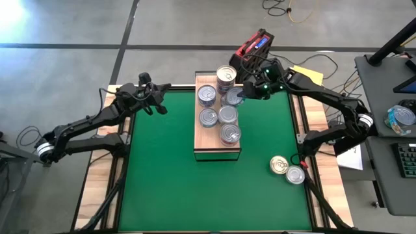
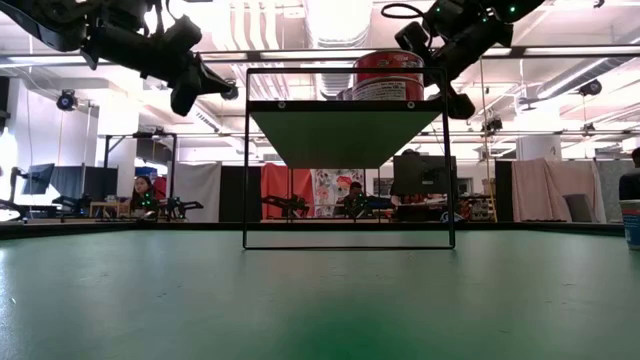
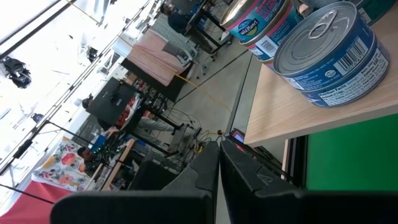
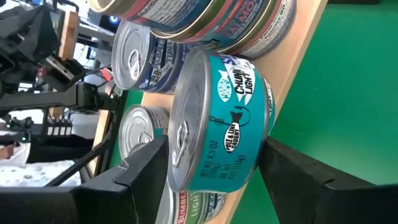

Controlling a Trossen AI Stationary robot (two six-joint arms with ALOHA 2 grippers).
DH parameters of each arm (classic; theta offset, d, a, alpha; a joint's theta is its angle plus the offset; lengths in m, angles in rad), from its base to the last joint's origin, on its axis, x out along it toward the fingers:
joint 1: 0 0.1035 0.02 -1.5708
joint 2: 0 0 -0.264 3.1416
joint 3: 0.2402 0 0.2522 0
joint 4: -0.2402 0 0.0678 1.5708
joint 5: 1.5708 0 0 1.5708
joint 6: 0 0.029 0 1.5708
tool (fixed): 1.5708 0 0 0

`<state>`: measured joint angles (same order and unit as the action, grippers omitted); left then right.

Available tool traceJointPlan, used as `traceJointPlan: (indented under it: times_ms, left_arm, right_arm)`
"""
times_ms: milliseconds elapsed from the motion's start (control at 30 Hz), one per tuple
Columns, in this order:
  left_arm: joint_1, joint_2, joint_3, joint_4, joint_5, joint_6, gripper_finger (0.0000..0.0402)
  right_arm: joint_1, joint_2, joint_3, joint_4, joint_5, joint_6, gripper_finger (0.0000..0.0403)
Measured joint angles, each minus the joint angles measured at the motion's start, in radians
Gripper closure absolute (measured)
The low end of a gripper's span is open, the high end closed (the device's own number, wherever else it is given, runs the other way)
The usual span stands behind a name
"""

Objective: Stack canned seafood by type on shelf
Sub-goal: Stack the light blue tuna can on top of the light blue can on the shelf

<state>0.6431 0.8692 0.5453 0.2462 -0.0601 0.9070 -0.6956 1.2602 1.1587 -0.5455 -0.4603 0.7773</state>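
The right gripper (image 1: 242, 93) hangs at the far right edge of the shelf (image 1: 201, 144), its two fingers (image 4: 292, 171) set part-way open on either side of a teal-labelled can (image 4: 224, 124) and pressed to its wall, so the can is in its grip. That can (image 1: 234, 95) sits on another can on the light-wood board beside the other canned seafood: a tall pile at the far end (image 1: 226, 77), a blue-labelled tin (image 1: 207, 95) on the left, then tins stepping toward the near end (image 1: 231, 134). All of these but the gold-lidded tall pile show silver lids.

Off the shelf, on the green mat (image 1: 162, 175), two more tins lie touching near the right border, one gold-lidded (image 1: 279, 164), one silver (image 1: 295, 175).

The left gripper (image 1: 158, 107) hovers over the mat's far left corner, well apart from the shelf, fingers (image 3: 205, 171) pressed together on nothing.

The right wrist view alone gives the label on the gripped can. The left wrist view shows the blue tin (image 3: 336, 56) standing at the board's edge. The low view shows the shelf (image 2: 345, 125) as a raised top on a dark frame with a red-labelled can (image 2: 385, 75) above it, and people seated in the room behind.
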Motion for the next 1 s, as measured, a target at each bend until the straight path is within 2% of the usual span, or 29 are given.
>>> traceJointPlan:
  times_ms: [300,633,733,1000]
  left_arm:
    - [0.000,0.000,0.000,0.000,0.000,-0.004,0.0401]
    - [0.000,0.000,0.000,0.000,0.000,-0.006,0.0401]
    - [0.000,0.000,0.000,0.000,0.000,-0.011,0.0401]
    - [0.000,0.000,0.000,-0.001,0.000,-0.011,0.0401]
  right_arm:
    - [0.022,0.005,0.000,-0.011,0.002,-0.095,0.0179]
    - [0.043,0.005,0.000,-0.028,0.034,-0.067,0.0185]
    - [0.043,0.005,0.000,-0.026,0.041,-0.055,0.0204]
    - [0.043,0.005,-0.001,-0.017,0.046,-0.055,0.0286]
